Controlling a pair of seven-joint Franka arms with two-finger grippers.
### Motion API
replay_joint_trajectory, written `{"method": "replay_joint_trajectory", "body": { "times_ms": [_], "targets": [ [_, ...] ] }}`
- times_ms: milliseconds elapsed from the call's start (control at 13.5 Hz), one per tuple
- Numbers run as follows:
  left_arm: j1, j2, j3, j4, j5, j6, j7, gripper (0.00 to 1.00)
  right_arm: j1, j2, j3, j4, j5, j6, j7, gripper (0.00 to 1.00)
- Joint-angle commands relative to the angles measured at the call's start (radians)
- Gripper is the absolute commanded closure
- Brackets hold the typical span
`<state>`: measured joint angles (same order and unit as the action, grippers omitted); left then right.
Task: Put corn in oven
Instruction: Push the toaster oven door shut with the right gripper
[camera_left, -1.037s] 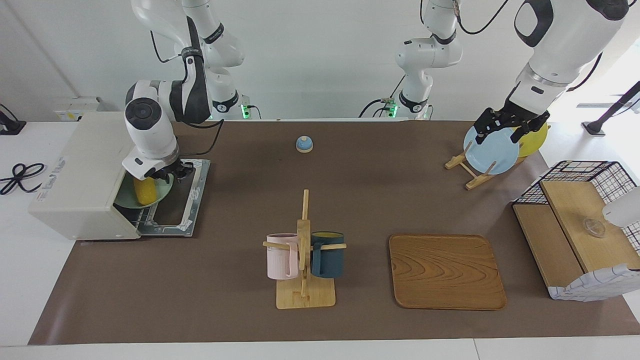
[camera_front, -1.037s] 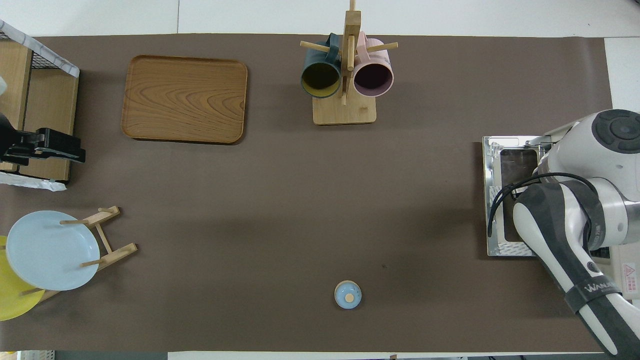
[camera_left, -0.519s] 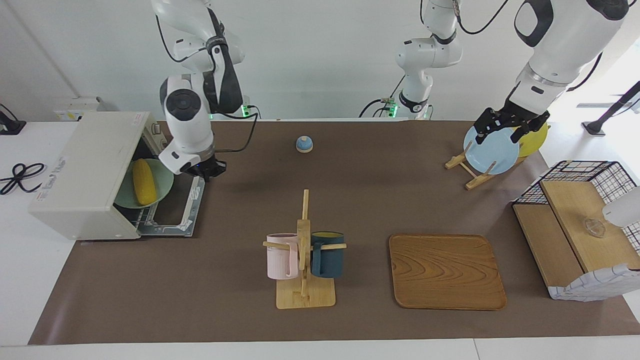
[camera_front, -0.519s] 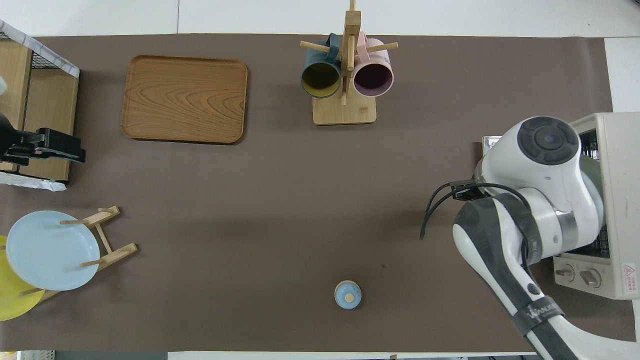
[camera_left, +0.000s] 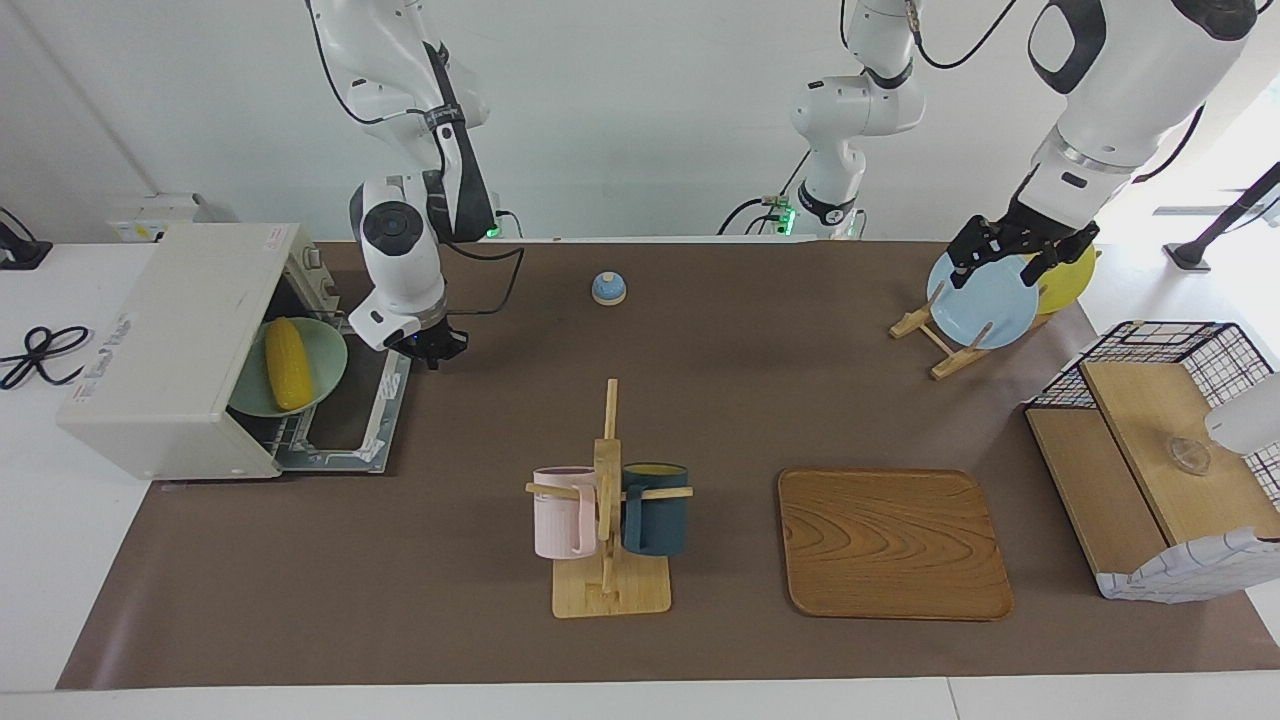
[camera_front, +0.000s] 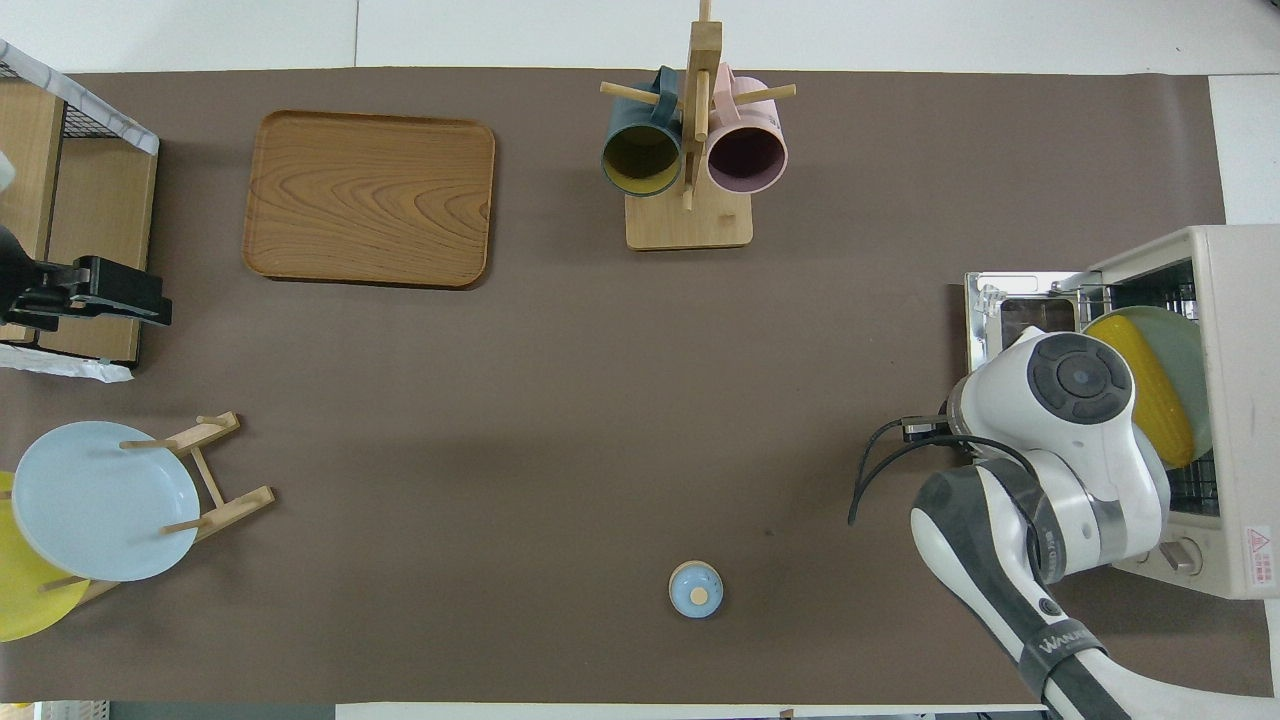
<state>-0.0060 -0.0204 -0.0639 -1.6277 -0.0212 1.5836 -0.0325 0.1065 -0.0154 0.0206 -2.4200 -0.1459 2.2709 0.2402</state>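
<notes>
Corn (camera_left: 285, 362) lies on a green plate (camera_left: 325, 352) on the oven (camera_left: 170, 350) rack, door (camera_left: 355, 415) dropped open; right gripper (camera_left: 437, 347) hangs empty over the mat beside the door, fingertips clenched together; left gripper (camera_left: 1015, 250) waits over the wooden shelf, fingers spread. Overhead: corn (camera_front: 1150, 385) and plate sit partly out of the oven (camera_front: 1235, 400) mouth; likely next, nudge the plate deeper, then lift the door (camera_front: 1010, 330) squarely by its free edge.
</notes>
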Motion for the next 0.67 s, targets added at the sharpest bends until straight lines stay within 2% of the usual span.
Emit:
{"method": "replay_joint_trajectory", "body": {
  "times_ms": [0,148,593],
  "targets": [
    [-0.005,-0.006,-0.001,-0.006,0.018,0.003,-0.001,0.0,-0.025,-0.052,0.005,-0.057,0.012,0.019,-0.033,1.0],
    [-0.005,-0.006,-0.001,-0.006,0.018,0.006,-0.001,0.0,-0.027,-0.061,0.004,-0.083,0.012,0.05,-0.035,1.0],
    [-0.005,-0.006,-0.001,-0.006,0.018,0.003,-0.003,0.0,-0.05,-0.064,0.001,-0.087,-0.003,0.038,-0.058,1.0]
  ]
}}
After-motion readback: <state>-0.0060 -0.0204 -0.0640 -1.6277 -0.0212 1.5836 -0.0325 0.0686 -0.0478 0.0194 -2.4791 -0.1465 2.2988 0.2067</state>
